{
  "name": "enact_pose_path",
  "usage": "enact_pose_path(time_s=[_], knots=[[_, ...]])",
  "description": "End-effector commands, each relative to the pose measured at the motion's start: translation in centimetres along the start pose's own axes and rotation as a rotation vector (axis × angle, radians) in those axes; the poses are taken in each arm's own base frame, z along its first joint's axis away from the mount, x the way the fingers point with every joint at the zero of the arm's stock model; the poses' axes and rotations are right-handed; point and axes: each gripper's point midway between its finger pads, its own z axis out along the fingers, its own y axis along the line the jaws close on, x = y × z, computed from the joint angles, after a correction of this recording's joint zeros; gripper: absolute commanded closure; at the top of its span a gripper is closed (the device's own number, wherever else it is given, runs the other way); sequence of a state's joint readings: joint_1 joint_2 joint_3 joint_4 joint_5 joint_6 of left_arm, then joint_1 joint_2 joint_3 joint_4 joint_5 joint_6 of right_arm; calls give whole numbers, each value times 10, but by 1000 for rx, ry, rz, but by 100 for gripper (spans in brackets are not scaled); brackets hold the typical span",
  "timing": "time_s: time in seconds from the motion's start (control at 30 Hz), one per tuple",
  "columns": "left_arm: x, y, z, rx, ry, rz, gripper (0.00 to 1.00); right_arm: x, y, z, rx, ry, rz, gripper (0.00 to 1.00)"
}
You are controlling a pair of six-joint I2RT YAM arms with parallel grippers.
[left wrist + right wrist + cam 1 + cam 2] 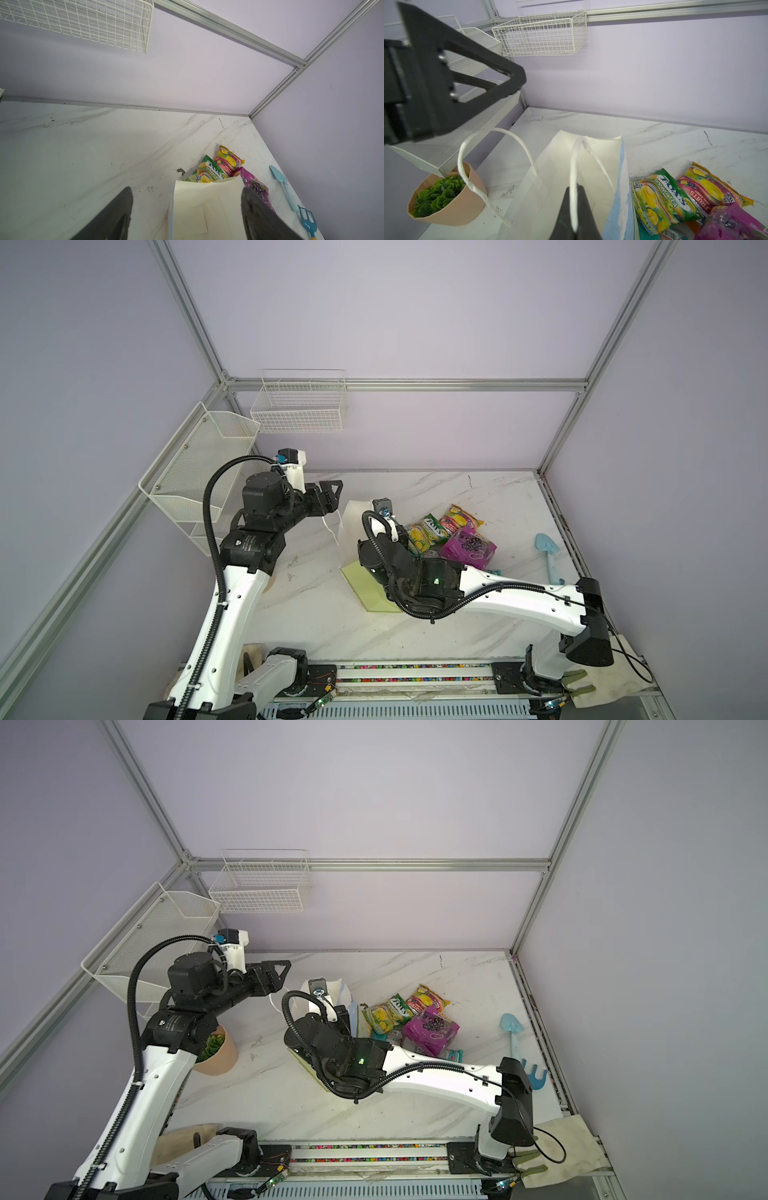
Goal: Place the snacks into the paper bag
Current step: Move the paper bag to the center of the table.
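The right pincer (574, 192) pinches a cord handle (572, 164) of the paper bag (550, 176); the left pincer (187, 190) hangs spread at its left, snacks (453, 537) heaped at its right on the worktop (332, 614).

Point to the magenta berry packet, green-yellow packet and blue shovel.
magenta glossy berry packet (469, 546): in a top view, berry print
green-yellow glossy packet (661, 199): right wrist view, front face
pale blue plastic shovel (278, 176): left wrist view, blade
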State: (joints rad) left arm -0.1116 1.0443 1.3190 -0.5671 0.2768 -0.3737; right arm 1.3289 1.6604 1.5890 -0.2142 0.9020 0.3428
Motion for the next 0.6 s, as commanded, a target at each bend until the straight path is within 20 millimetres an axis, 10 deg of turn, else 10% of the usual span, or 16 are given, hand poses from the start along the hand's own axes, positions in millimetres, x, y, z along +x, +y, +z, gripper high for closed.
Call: enact_pose_path(time_s=[0.0,0.57], knots=[[-43,-30,-54,42,-131,44,18,-4,-6,-3,21,-10,-6,99],[29,-8,-30,17,104,-45,48,-3,-6,-3,15,-5,2,99]])
